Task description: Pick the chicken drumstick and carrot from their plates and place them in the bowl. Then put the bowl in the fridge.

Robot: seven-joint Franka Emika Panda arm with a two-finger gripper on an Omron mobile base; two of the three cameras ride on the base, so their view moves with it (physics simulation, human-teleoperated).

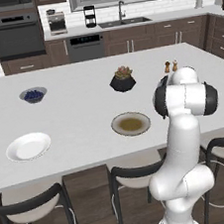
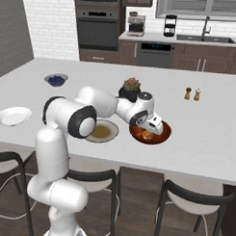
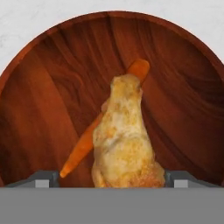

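End effector (image 3: 112, 179): fingers spread wide, either side of the chicken drumstick (image 3: 124, 140); contact apparently none.
Bowl (image 3: 43, 109): holds drumstick and carrot (image 3: 83, 144).

Even, bright rendered light; soft shadows, slightly blurry pictures.

From the right base view my tool (image 2: 149, 132) covers part of the bowl (image 2: 163, 132), and what lies inside is too small to make out there. In the left base view my own arm hides the bowl. In the hand view the bowl's rim runs off the left and right edges, the drumstick (image 3: 123, 140) lies over the middle of the carrot (image 3: 83, 146), and the drumstick's lower end is cut off at the bottom.
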